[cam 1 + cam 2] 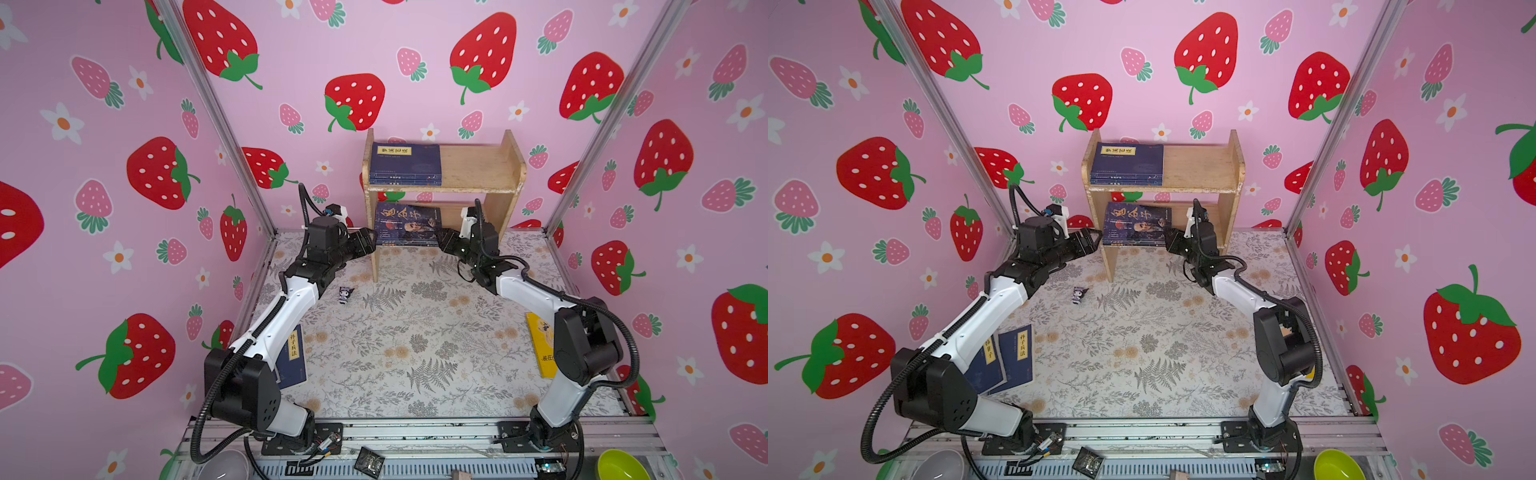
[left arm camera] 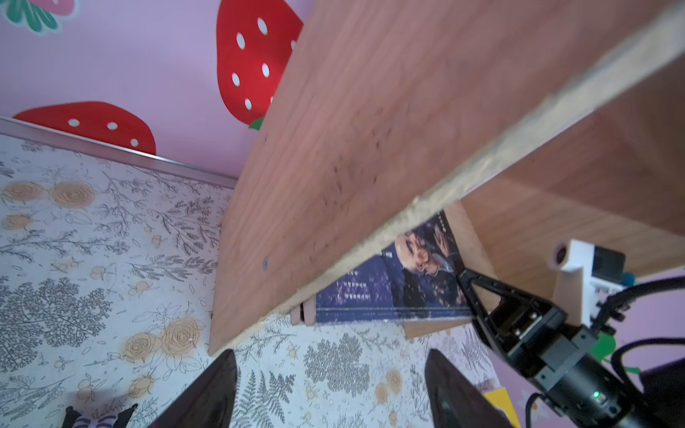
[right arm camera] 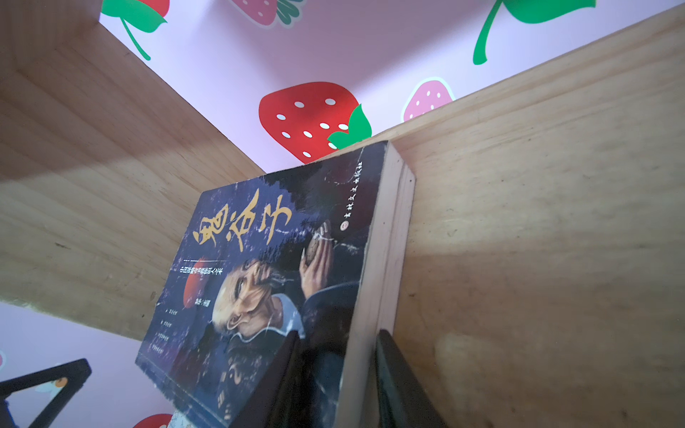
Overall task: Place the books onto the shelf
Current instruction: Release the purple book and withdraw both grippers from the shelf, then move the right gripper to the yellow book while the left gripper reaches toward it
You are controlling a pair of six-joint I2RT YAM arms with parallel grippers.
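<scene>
Right gripper point(image 3: 339, 333) is opening around a corner of the old-man book point(image 1: 405, 224); my left gripper point(image 2: 330, 354) stands wide, holding nothing. Navy books point(image 1: 1013, 357) lie at lower left of the frame, a yellow book point(image 1: 540, 345) at lower right. Further, at centre, the old-man book sits in the lower tier of the shelf point(image 1: 478, 170), a navy stack point(image 1: 405, 164) on top tier.

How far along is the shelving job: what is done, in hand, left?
Done: navy yellow-labelled paperbacks lie on the light wooden shelf's upper tier. In hand: the right end effector is releasing the dark old-man-cover book on the lower tier; the left end effector is open. Left: two navy books and a yellow book on the floral table.
</scene>
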